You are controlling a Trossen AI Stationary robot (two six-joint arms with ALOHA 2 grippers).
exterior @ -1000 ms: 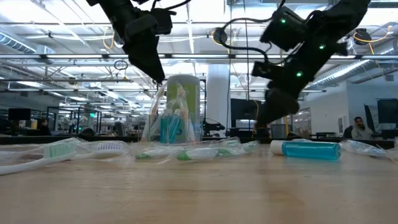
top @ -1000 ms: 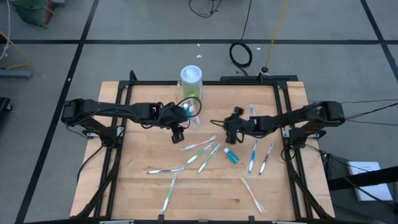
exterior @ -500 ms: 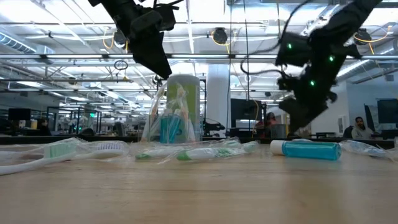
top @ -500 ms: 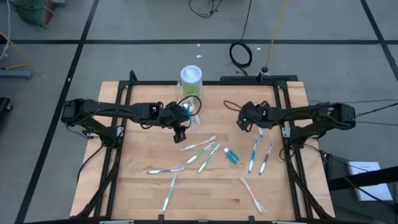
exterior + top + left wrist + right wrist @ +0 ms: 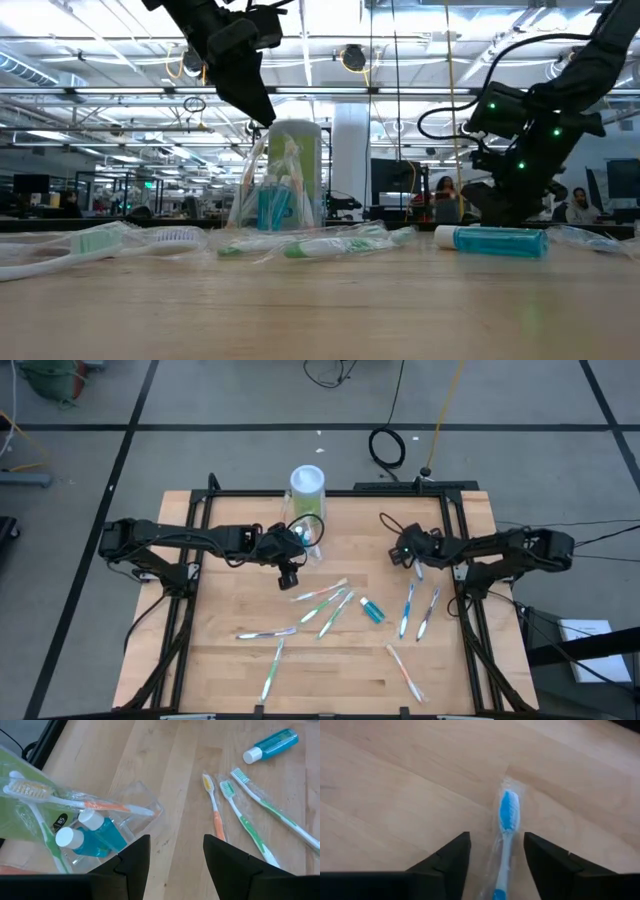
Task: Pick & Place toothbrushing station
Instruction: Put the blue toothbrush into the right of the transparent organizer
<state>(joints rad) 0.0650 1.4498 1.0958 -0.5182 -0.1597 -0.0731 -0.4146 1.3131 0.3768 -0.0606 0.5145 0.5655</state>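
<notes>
The clear plastic holder (image 5: pixel 310 542) stands on the table in front of the green canister (image 5: pixel 307 484). It holds wrapped toothbrushes and two teal bottles with white caps (image 5: pixel 95 832). My left gripper (image 5: pixel 288 574) is open and empty, above the table just on the near side of the holder; the low view shows it (image 5: pixel 262 112) above the holder (image 5: pixel 272 205). My right gripper (image 5: pixel 400 552) is open, low at the table's far right. Its fingers stand on either side of a wrapped blue toothbrush (image 5: pixel 507 817) without touching it.
Several wrapped toothbrushes (image 5: pixel 322 600) and a teal bottle (image 5: pixel 372 610) lie loose mid-table. More toothbrushes lie at the right (image 5: pixel 408 610) and near the front (image 5: pixel 272 670). The black frame rails (image 5: pixel 462 550) run along both sides.
My right gripper has gone from the middle of the table toward its right and far edges and down, ending low over the blue toothbrush. The holder and the loose items have stayed in place.
</notes>
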